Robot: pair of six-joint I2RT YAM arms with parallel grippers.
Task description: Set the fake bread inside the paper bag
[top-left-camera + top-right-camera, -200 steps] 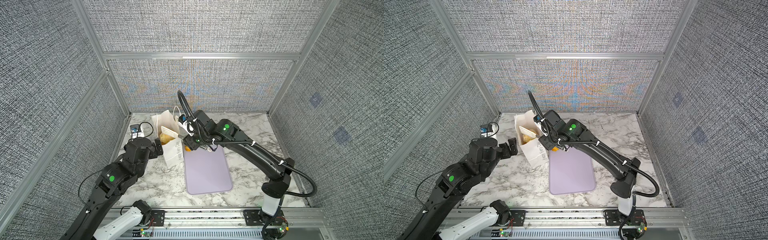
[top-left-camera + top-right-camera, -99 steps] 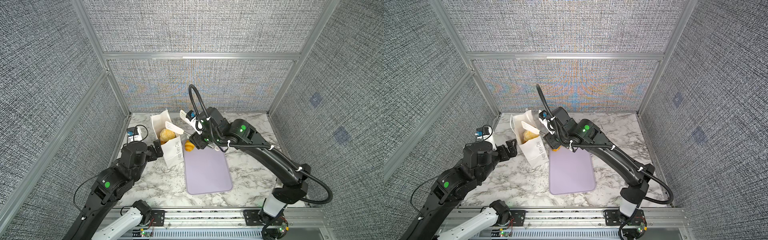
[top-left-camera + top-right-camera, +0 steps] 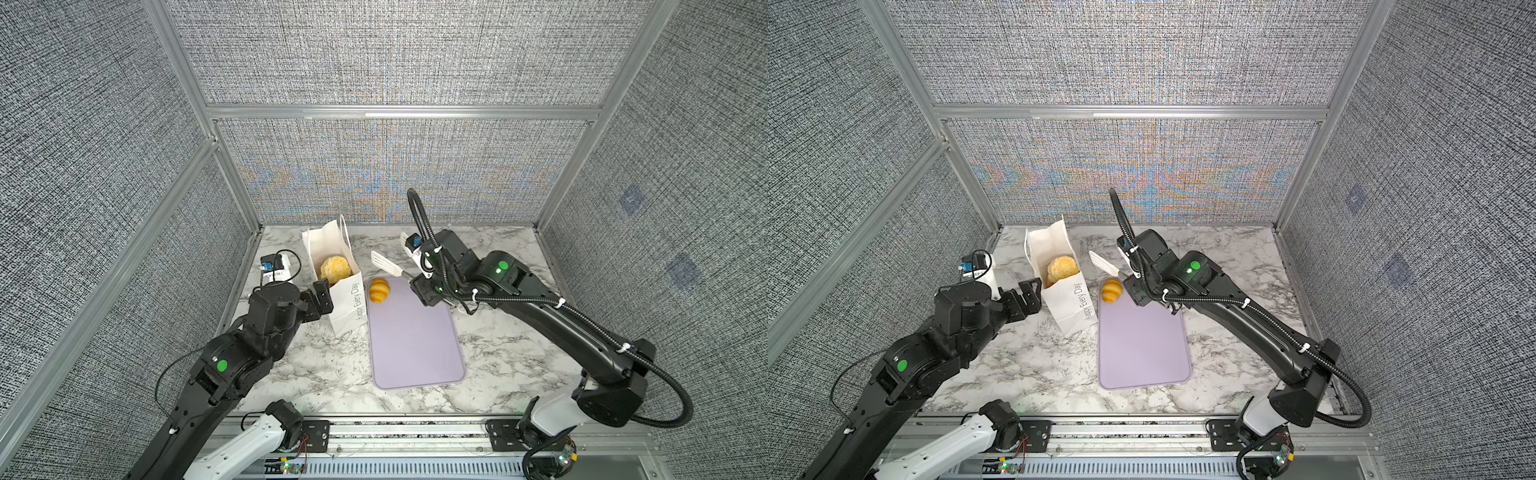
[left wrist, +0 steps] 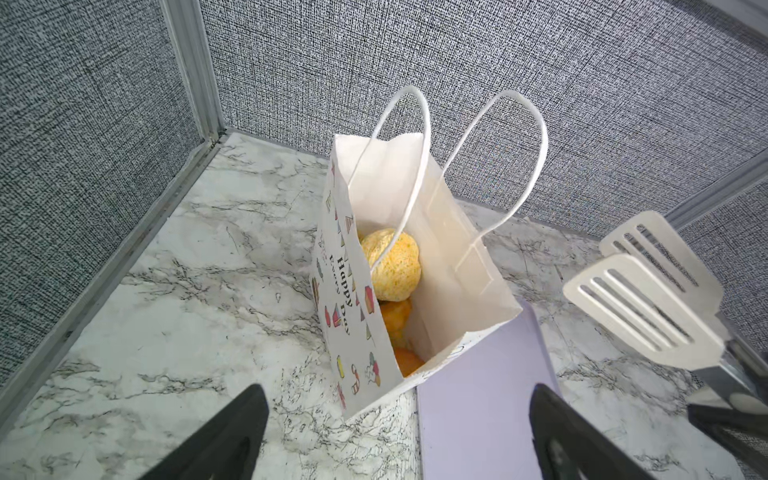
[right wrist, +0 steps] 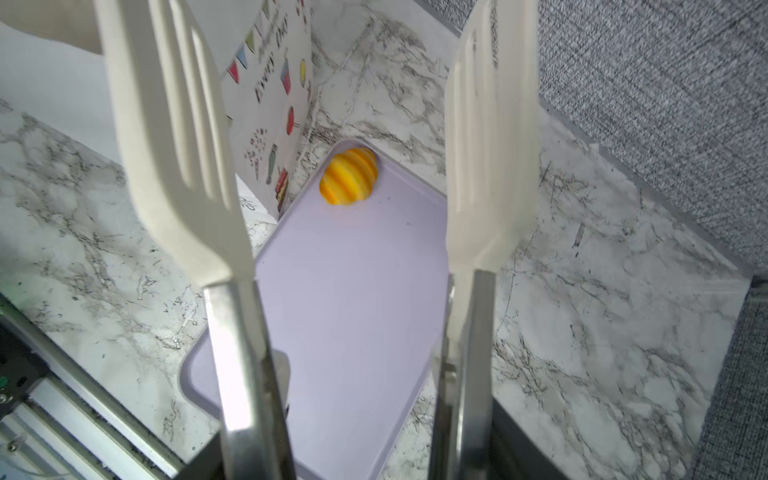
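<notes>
The white paper bag (image 3: 348, 305) (image 3: 1069, 303) (image 4: 415, 187) stands upright and open at the back left of the table. Inside it a round speckled bun (image 3: 335, 268) (image 3: 1063, 268) (image 4: 395, 266) lies on top of other orange fake bread (image 4: 397, 318). One striped croissant (image 3: 379, 290) (image 3: 1112, 290) (image 5: 349, 176) lies on the far corner of the lilac tray (image 3: 415, 345) (image 5: 353, 299), beside the bag. My left gripper (image 3: 322, 297) (image 3: 1025, 297) (image 4: 397, 399) is open, just left of the bag. My right gripper (image 3: 422, 291) is shut on white-tipped tongs (image 3: 384, 264) (image 5: 178, 145). The tongs stand open and empty, above the tray.
The marble table (image 3: 324, 365) is boxed in by grey fabric walls (image 3: 374, 166) on aluminium posts. The left wrist camera module (image 3: 274, 268) with its cable sits left of the bag. The lilac tray holds nothing but the croissant.
My right arm has drawn the tongs back to the right, away from the bag's mouth, uncovering the bun and the croissant. My left gripper has moved slightly towards the bag.
</notes>
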